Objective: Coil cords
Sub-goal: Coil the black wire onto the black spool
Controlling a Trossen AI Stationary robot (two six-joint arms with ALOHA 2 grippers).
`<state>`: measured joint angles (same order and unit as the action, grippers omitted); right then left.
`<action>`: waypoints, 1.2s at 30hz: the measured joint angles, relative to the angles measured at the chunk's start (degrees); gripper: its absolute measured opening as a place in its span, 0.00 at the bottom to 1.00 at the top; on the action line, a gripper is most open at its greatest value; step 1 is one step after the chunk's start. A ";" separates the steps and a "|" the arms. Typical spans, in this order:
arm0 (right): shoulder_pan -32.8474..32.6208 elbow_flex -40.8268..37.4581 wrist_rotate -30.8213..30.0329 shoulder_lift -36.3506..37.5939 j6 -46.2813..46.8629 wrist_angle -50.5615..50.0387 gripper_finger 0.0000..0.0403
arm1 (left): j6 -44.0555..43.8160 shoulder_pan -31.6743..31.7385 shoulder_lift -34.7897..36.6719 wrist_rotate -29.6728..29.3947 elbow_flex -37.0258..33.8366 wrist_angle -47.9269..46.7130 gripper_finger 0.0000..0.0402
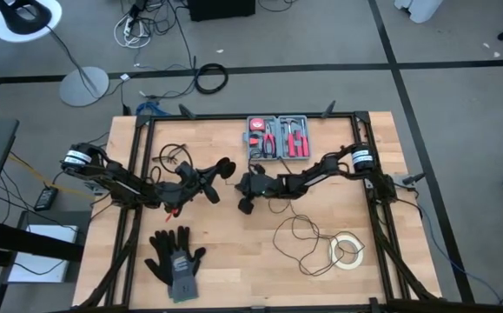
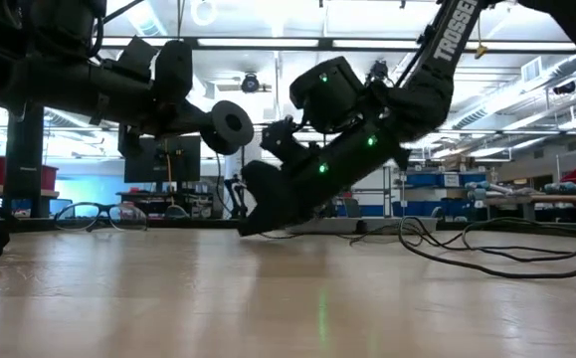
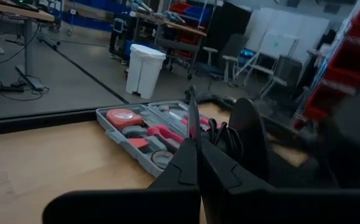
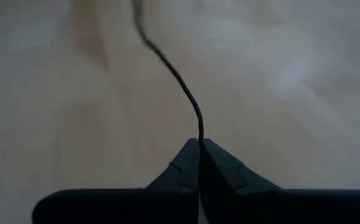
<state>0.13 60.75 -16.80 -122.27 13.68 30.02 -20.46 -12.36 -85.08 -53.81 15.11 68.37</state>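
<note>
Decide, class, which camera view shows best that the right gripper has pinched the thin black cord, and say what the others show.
The right wrist view: the right gripper is shut, and the thin black cord runs out from between its tips. The high view shows the cord's loops on the table, the low view shows them lying flat, the left wrist view shows none.

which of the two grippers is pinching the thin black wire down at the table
The right gripper, low at the table's middle: shut on the thin black wire running out from its fingertips. The left gripper is shut too, raised off the table.
</note>
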 joint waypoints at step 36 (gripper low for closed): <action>-2.29 7.62 7.42 13.32 -7.95 -5.10 0.00 | 0.36 1.91 0.00 4.01 0.00 -2.34 0.00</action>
<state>-2.15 68.37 -9.38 -108.94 5.72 24.93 -20.10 -10.45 -85.08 -49.80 15.11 66.03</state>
